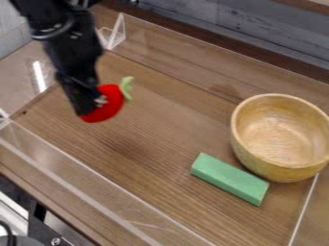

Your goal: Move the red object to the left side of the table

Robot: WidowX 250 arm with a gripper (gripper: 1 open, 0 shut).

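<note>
At far left of the table, the black arm comes down steeply from the top corner, and its gripper is clenched on the red object. The dark fingers cover the fruit's left part, so how they meet cannot be made out. The red object sits at the fingertips over the left part of the tabletop, close to the left clear wall and about midway between the front and back edges. Its pale green leaf sticks up and to the right (just beside the gripper's body). Whether the fruit touches the wood or hangs a little above it cannot be told for sure.

To the right lies a broad stretch of brown wood grain. Farther right and toward the front, the green block lies flat, slanted, well apart from the red object. Just behind its right end stands the wooden bowl, upright, near the table's right edge.
</note>
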